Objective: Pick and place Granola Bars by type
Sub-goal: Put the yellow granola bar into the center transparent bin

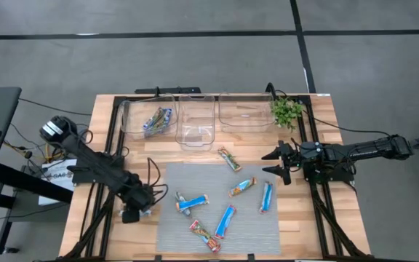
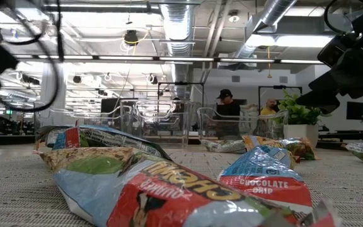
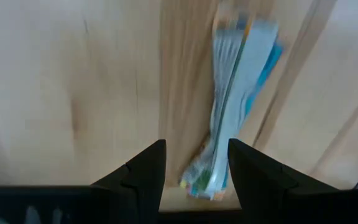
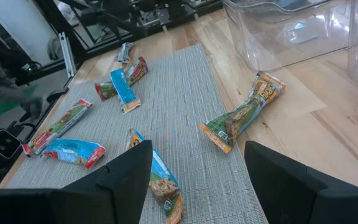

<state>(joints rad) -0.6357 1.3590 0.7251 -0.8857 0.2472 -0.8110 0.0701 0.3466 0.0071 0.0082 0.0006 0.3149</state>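
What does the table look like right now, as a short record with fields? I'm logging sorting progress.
left claw: low at the grey mat's left edge, open over a silver-blue bar
right claw: open, hovering right of the mat
bars on mat: six loose
bins: three clear ones along the far edge; left bin holds bars, the middle and right bins hold none
other: small green plant by the right bin

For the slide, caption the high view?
Left gripper is over a bar at the mat edge; right gripper open.
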